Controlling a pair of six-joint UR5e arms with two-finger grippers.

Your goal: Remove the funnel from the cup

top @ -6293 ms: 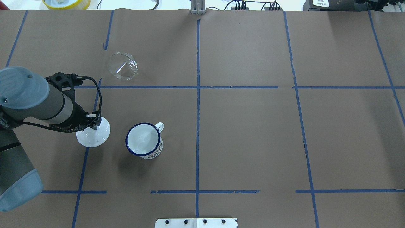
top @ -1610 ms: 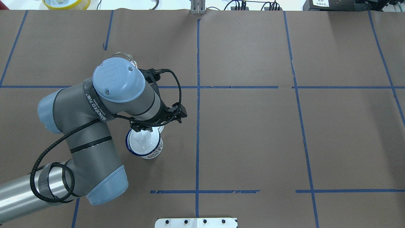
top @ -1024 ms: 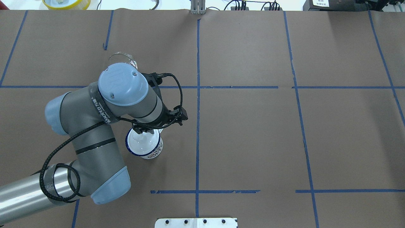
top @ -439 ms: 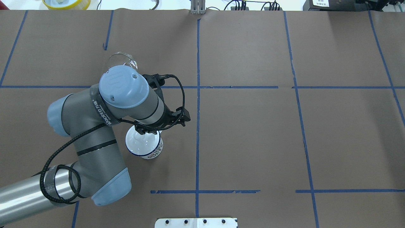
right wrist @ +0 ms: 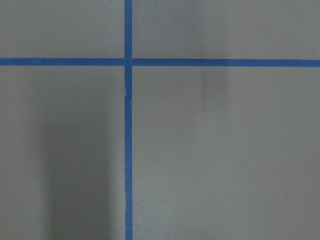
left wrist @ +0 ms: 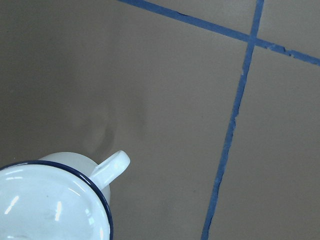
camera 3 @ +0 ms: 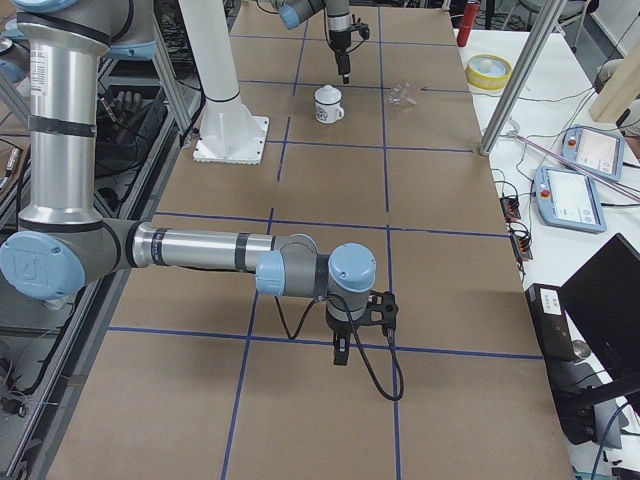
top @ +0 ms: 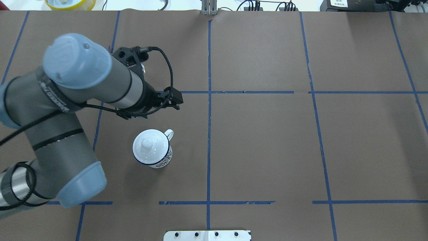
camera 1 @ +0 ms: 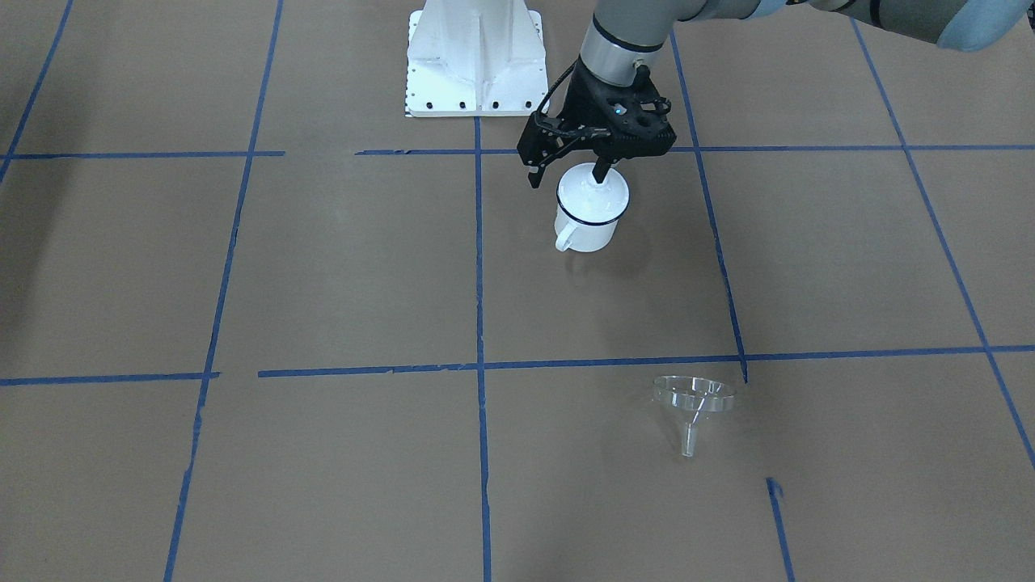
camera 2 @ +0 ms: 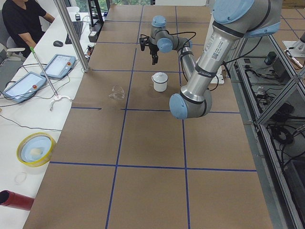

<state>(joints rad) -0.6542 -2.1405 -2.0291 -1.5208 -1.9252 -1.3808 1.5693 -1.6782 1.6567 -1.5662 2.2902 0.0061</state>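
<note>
The clear funnel (camera 1: 694, 400) lies on the brown paper, apart from the cup, spout toward the front camera; my left arm hides it in the overhead view. The white cup (camera 1: 589, 212) with a dark blue rim stands upright (top: 152, 149) with a round white knobbed lid (top: 147, 143) on it. My left gripper (camera 1: 566, 176) hangs just above the lid, jaws apart and empty. The left wrist view shows the cup's rim and handle (left wrist: 110, 167). My right gripper (camera 3: 340, 348) shows only in the exterior right view, low over bare paper; it is open.
The white robot base plate (camera 1: 473, 56) stands behind the cup. A yellow-rimmed dish (top: 70, 3) sits past the table's far left corner. Blue tape lines (top: 209, 110) grid the paper. An operator (camera 2: 21, 21) and tablets are beside the table's end.
My left gripper carried the knobbed lid from the table onto the cup, has let go of it and has risen. The lid now rests on the cup. The funnel has not moved.
</note>
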